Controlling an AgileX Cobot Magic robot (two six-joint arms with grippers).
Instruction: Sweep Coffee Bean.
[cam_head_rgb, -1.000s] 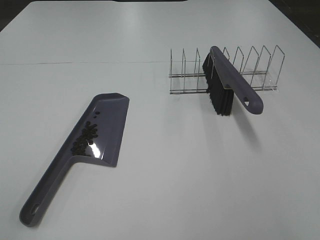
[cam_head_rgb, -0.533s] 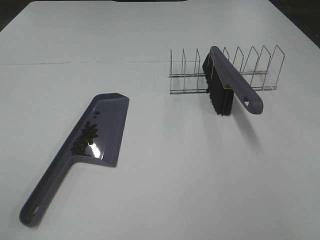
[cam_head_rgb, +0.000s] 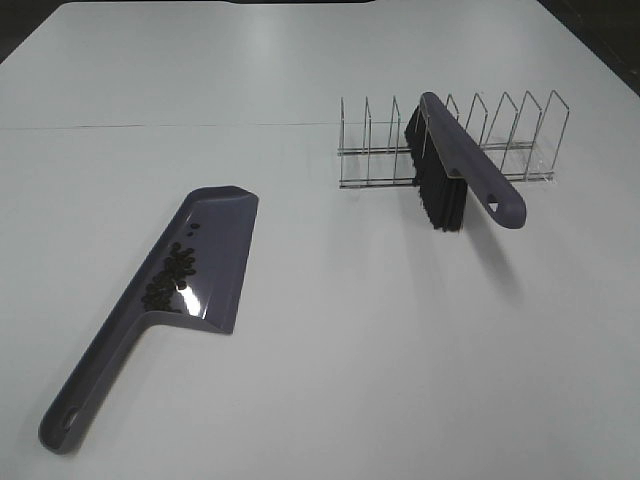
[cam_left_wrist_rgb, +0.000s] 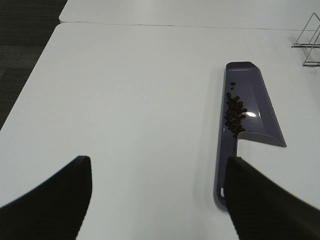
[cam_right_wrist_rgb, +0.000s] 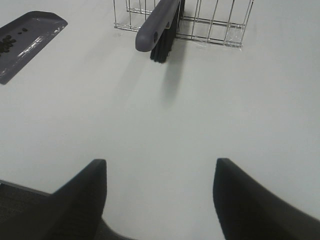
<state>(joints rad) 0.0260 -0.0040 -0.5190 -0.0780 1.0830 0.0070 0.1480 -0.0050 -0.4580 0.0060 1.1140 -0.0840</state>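
White table (cam_head_rgb: 330, 380): wide bare surface between purple dustpan (cam_head_rgb: 205, 265) and wire rack (cam_head_rgb: 450, 145), dark floor beyond edges. Brush (cam_head_rgb: 460, 175) propped in rack, bristles down. Coffee beans (cam_head_rgb: 170, 275) clustered inside dustpan, well ahead of left gripper (cam_left_wrist_rgb: 157, 200), far from right gripper (cam_right_wrist_rgb: 160, 200); both jaws spread, empty

white table (cam_head_rgb: 330, 380) — dustpan (cam_head_rgb: 215, 250) lying flat | wire rack (cam_head_rgb: 500, 150) — standing
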